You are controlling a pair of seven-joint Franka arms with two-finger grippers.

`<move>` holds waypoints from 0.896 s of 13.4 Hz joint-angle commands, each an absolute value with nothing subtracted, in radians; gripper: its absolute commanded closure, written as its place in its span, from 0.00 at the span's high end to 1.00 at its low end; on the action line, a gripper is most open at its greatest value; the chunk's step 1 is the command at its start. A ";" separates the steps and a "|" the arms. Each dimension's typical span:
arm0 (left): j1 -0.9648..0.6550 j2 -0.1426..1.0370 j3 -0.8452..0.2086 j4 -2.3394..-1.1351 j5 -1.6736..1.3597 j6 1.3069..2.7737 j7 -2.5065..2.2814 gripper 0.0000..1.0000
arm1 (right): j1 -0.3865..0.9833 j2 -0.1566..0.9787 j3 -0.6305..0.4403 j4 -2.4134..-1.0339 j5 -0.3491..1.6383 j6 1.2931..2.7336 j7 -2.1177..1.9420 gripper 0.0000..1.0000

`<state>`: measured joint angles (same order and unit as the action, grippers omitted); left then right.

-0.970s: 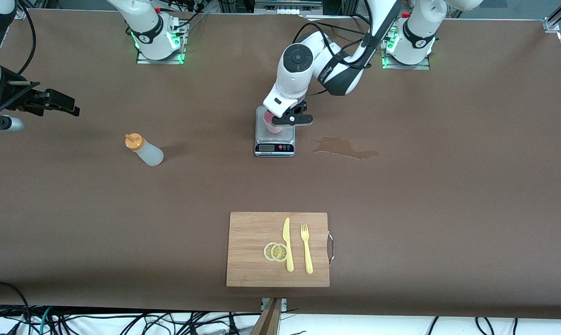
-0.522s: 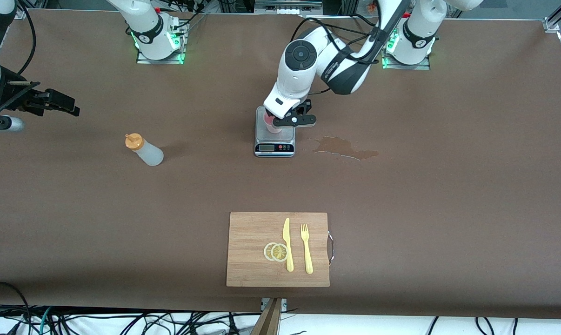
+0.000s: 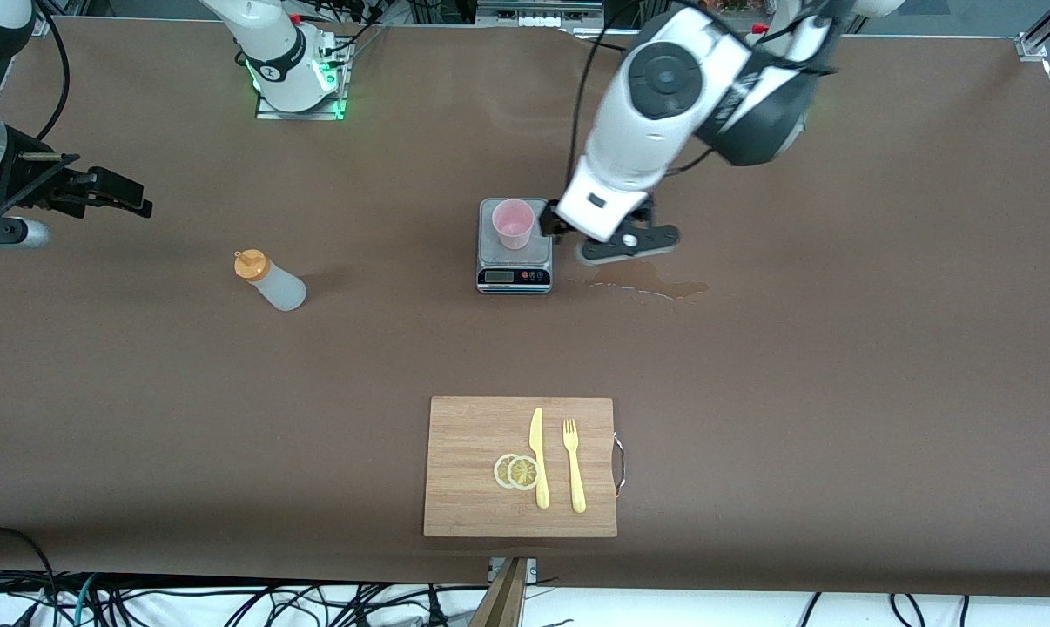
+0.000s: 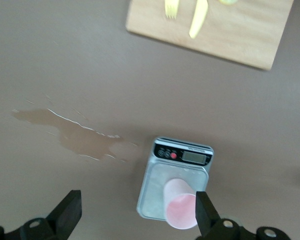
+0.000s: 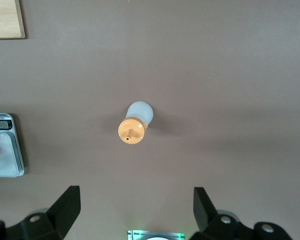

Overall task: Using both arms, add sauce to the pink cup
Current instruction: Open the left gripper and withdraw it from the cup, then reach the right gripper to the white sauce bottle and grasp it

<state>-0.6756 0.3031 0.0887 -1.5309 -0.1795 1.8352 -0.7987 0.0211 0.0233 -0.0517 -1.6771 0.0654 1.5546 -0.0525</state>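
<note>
Front view — brown table [image 3: 838, 392], wet stain [image 3: 647, 277]

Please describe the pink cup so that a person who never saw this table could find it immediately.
Look at the brown table, toward the robots' bases, for the small silver kitchen scale with a display. The pink cup stands upright on its platform. It is the only pink thing there; the sauce bottle stands apart, whitish with an orange cap.

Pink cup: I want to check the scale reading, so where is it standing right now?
In the front view the pink cup stands upright on the small kitchen scale, mid-table, beside the spill and farther from the camera than the cutting board.
</note>
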 commanded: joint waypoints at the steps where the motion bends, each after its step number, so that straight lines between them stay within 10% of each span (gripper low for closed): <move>1: -0.596 0.263 0.120 -1.496 -0.166 1.766 -0.714 1.00 | 0.009 0.049 -0.061 -1.667 0.071 1.534 -0.226 1.00; 12: -0.088 0.204 0.094 -1.443 -0.083 1.583 -0.013 1.00 | -0.110 0.313 -0.293 -1.684 0.474 1.531 -1.435 1.00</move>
<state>-0.1285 0.2035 0.1234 -1.4630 -0.1191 1.6160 -0.0837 -0.0653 0.2505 -0.2954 -1.6937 0.3875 1.5340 -1.2615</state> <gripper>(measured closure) 0.000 0.000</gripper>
